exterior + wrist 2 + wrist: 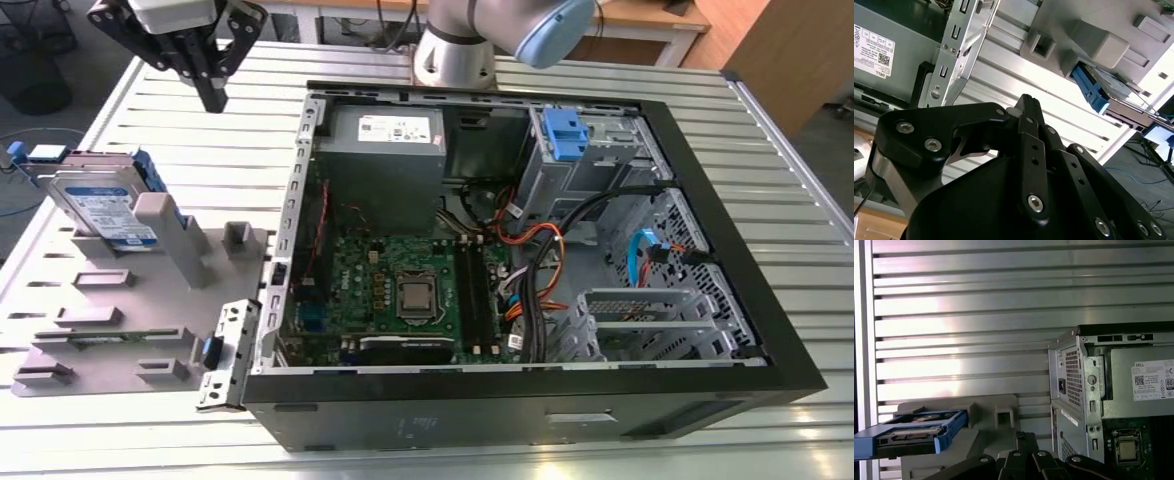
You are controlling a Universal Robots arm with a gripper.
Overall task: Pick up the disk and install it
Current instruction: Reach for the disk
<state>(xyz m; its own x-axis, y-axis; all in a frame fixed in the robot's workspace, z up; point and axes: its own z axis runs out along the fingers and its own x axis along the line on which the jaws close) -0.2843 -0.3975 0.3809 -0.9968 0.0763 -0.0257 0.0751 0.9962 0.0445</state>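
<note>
The tool [211,98] hangs above the counter [254,120], fingers pressed together with nothing between them. The disk [96,205] leans upright in a grey holder [147,300], at the exterior view's left of the open case [534,410] and well apart from the tool.

The tool [211,97] hangs pointing down, pinched closed, empty
</note>
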